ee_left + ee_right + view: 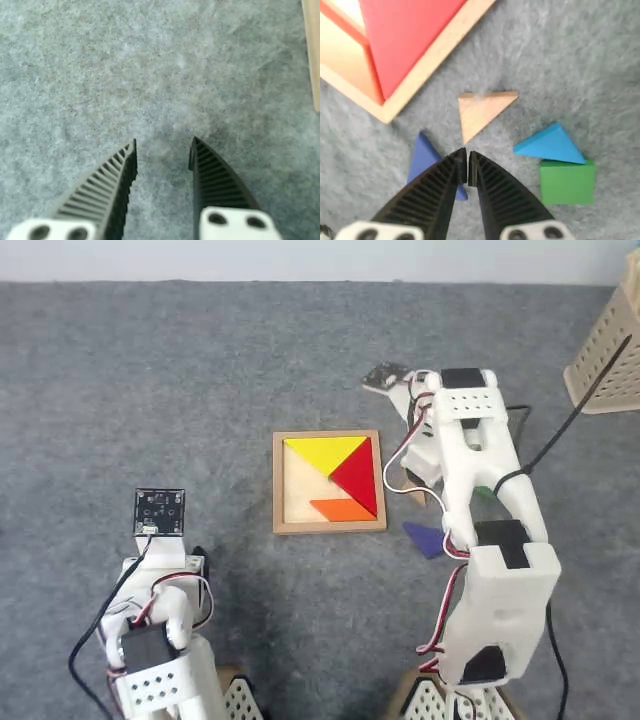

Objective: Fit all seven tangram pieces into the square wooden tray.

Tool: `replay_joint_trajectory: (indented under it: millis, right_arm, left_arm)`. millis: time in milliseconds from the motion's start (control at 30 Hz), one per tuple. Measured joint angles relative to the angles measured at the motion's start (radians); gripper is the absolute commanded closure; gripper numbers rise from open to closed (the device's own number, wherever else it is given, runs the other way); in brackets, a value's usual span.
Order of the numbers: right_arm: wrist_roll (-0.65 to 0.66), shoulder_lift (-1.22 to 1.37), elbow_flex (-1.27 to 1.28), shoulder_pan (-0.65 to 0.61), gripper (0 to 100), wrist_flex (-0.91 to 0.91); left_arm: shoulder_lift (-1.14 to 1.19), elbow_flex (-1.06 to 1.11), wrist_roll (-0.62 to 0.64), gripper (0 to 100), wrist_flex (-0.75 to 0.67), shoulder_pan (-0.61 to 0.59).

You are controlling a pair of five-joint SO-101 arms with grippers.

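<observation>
Just beside a wooden triangle, ribbed right fingers touch.

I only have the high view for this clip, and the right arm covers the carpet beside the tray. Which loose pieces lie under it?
Observer: Four lie on the carpet: a wood triangle, a dark blue triangle, a light blue triangle and a green square.
Reviewer: Is the right gripper holding one?
Observer: No, the right gripper is shut on nothing, its tips near the wood triangle's point.
Reviewer: And the left gripper?
Observer: The left gripper is open over bare carpet, an edge of the tray in sight.
</observation>
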Motion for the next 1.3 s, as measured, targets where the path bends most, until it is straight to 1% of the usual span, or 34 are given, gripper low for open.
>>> replay_joint_trajectory:
  millis: [100, 233, 400, 500, 633, 800, 1033, 1300]
  right_arm:
    - [-0.018, 0.000, -0.005, -0.005, 98.2, 0.011]
    - [-0.094, 0.000, 0.002, -0.032, 90.8, 0.002]
    - [-0.216, 0.000, 0.133, -0.083, 87.4, -0.147]
    - [-0.270, -0.002, 0.201, -0.077, 83.4, -0.244]
    - [-0.325, -0.005, 0.224, -0.080, 77.9, -0.302]
    - [-0.354, 0.009, 0.215, -0.041, 81.1, -0.324]
    - [-0.376, 0.026, 0.230, 0.025, 81.2, -0.333]
    - [-0.374, 0.028, 0.233, 0.037, 81.2, -0.334]
  left_arm:
    - [0.000, 0.000, 0.000, 83, 0.000, 0.000]
    - [0.000, 0.000, 0.000, 83, 0.000, 0.000]
    - [0.000, 0.000, 0.000, 83, 0.000, 0.000]
    - [0.000, 0.000, 0.000, 83, 0.000, 0.000]
    - [0.000, 0.000, 0.000, 83, 0.000, 0.000]
    - [0.000, 0.000, 0.000, 83, 0.000, 0.000]
    - [0.000, 0.000, 0.000, 83, 0.000, 0.000]
    - [0.000, 0.000, 0.000, 83, 0.000, -0.002]
